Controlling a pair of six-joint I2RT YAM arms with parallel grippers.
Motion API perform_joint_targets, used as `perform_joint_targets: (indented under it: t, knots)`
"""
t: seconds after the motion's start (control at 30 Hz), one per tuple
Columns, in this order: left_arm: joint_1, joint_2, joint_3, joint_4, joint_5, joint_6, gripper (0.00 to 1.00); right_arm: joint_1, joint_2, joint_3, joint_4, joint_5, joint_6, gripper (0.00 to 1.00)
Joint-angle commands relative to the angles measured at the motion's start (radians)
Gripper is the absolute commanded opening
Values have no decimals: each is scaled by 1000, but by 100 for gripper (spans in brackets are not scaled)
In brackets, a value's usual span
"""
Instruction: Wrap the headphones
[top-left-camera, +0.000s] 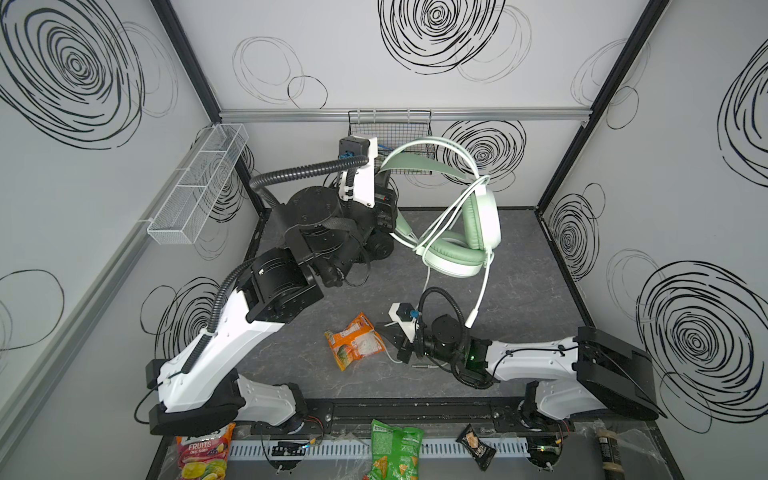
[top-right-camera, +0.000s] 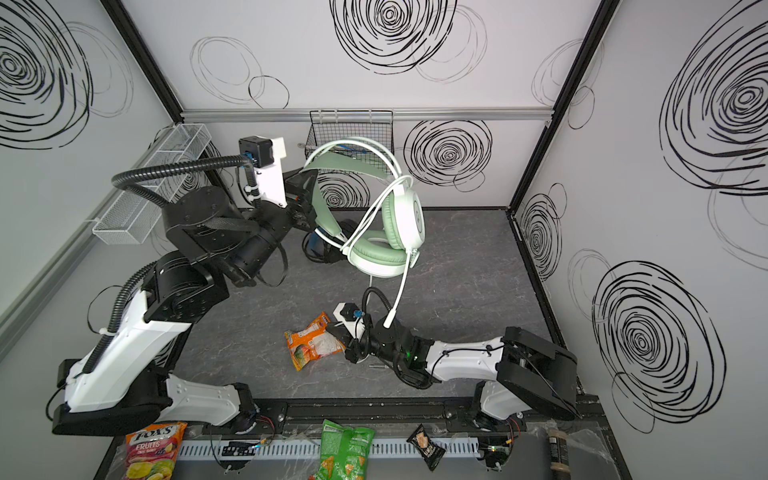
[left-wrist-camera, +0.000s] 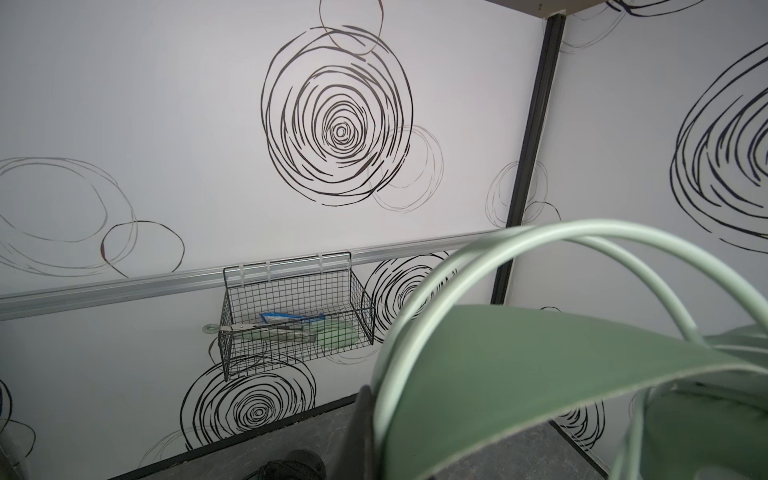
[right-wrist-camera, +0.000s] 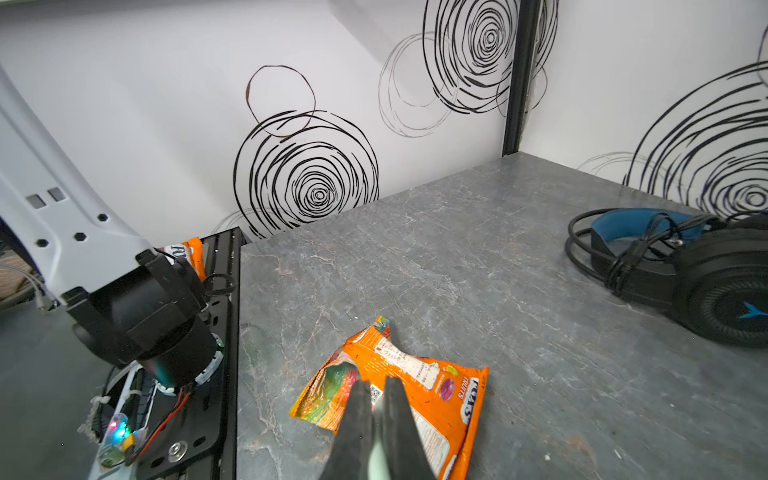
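Mint headset (top-left-camera: 453, 253) hangs high over the counter's (top-left-camera: 519, 299) back half. We see the left gripper (top-left-camera: 392, 218) clamped on its padded band. Right gripper (right-wrist-camera: 374, 384) pinches the whitish cable (right-wrist-camera: 377, 457), fingers nearly together, just above the candy bag (top-left-camera: 355, 340) mid-counter. Black headset (right-wrist-camera: 706, 282) lies near the back edge, cord bunched at its band. Wire basket (left-wrist-camera: 361, 291) on the back wall holds a blue packet (left-wrist-camera: 282, 318), a green item (left-wrist-camera: 336, 334) and a metal tool (left-wrist-camera: 257, 330). Mesh tray (top-left-camera: 195, 187) on the left wall: we can't tell its contents.

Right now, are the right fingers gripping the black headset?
No, the black headset lies on the table, apart from the right fingers over the orange candy packet.
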Motion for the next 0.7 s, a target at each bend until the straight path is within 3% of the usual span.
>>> perform_joint_targets:
  t: [0.0, 0.3, 0.53, 0.67]
  knots:
    - [47, -55, -20, 138, 32, -93, 0, 2, -25, 11, -8, 10, 7, 0]
    - [230, -83, -151, 209, 163, -250, 0, 159, -30, 40, -242, 139, -15, 0]
    - [377, -98, -260, 271, 311, -430, 0, 284, 117, 189, -354, 189, -22, 0]
    - [394, -112, -305, 295, 352, -509, 0, 297, 215, 286, -393, 213, 7, 0]
